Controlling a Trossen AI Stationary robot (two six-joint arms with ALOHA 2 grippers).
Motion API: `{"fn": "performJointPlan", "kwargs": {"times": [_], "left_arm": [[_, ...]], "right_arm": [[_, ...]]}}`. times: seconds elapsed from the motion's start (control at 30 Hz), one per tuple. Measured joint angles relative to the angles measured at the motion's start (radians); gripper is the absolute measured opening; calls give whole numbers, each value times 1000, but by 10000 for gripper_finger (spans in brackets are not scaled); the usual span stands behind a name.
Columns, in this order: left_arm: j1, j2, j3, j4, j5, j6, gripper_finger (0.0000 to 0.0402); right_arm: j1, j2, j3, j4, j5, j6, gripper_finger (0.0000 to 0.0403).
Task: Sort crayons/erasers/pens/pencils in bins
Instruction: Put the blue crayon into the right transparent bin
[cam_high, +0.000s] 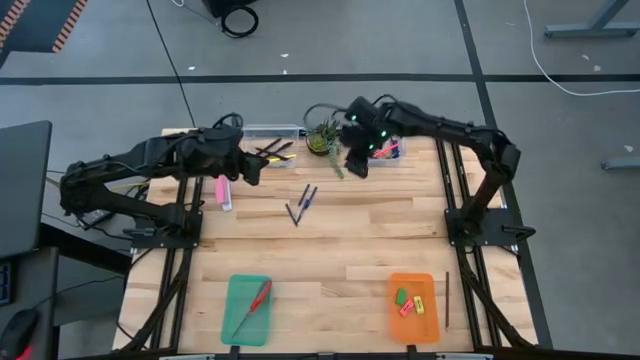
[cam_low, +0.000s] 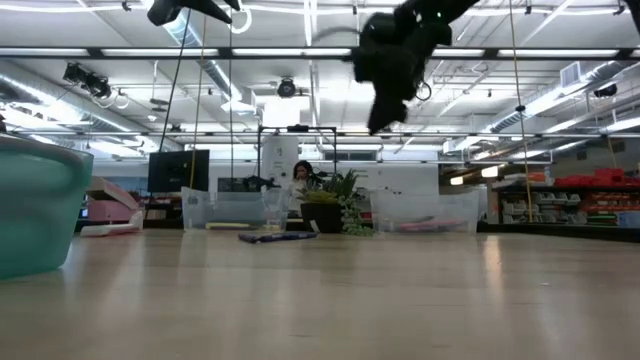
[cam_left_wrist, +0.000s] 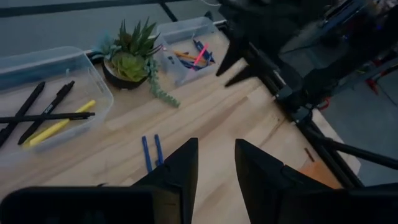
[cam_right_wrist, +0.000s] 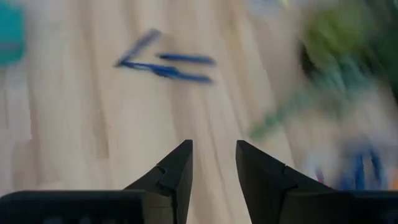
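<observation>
A few blue pens (cam_high: 303, 203) lie loose on the middle of the table; they also show in the left wrist view (cam_left_wrist: 151, 152) and the right wrist view (cam_right_wrist: 165, 65). My right gripper (cam_high: 357, 165) hangs open and empty above the table, between the potted plant (cam_high: 322, 138) and the right clear bin (cam_high: 390, 150), which holds coloured sticks. My left gripper (cam_high: 250, 160) is open and empty beside the left clear bin (cam_high: 270, 133), which holds black pencils and a yellow one (cam_left_wrist: 56, 124). Erasers (cam_high: 410, 302) lie in the orange tray (cam_high: 428, 283).
A pink box (cam_high: 224, 192) lies near the left gripper. The teal tray (cam_high: 236, 290) at the near edge holds a red-handled screwdriver (cam_high: 255, 305). A thin dark stick (cam_high: 447, 298) lies right of the orange tray. Bare wood spreads between the pens and the trays.
</observation>
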Motion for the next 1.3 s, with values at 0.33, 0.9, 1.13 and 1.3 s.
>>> {"fn": "performJointPlan", "kwargs": {"times": [0.33, 0.9, 1.13, 1.3], "left_arm": [[-2, 12, -1, -1, 0, -72, 115], [-13, -55, 0, 4, 55, -116, 106], [-43, -70, -1, -1, 56, -135, 105], [-71, -71, -1, 0, 57, -176, 105]], "right_arm": [[233, 58, 1, 353, 158, -356, 117], [245, 335, 1, 421, 52, -261, 143], [240, 410, 0, 429, 49, -335, 143], [229, 427, 0, 441, 65, -348, 143]]}}
